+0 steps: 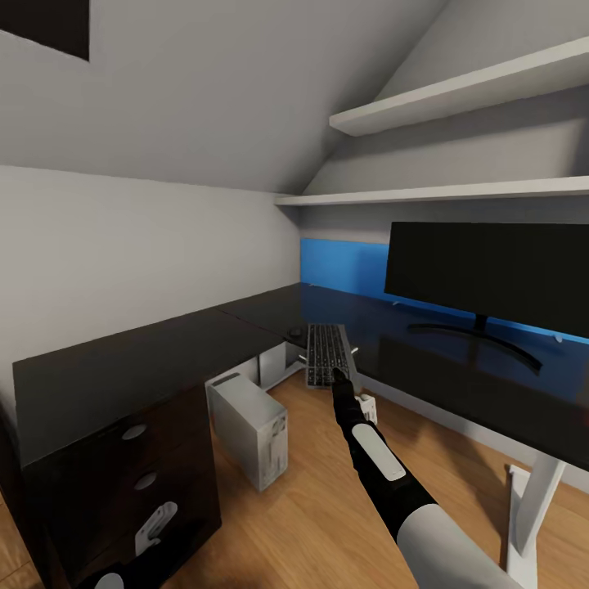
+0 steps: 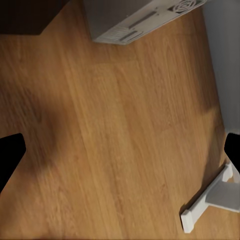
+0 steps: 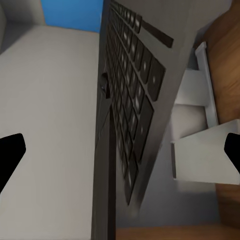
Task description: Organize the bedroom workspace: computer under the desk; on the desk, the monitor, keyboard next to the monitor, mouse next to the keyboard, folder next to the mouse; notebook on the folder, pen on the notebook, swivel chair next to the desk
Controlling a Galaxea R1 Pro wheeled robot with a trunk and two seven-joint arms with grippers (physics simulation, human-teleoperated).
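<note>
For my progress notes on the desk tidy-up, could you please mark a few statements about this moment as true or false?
1. The monitor stands on the desk. True.
2. The computer lies on the desktop. False: it stands on the floor by the desk.
3. The keyboard overhangs the desk's front edge. True.
4. The left gripper is clamped on the keyboard. False: it is open over the wood floor.
5. The right gripper is beside the keyboard. True.

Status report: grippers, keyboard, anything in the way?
Right gripper open at dark grey keyboard, which overhangs black desk edge. Left gripper open over floor. Nothing blocking.
</note>
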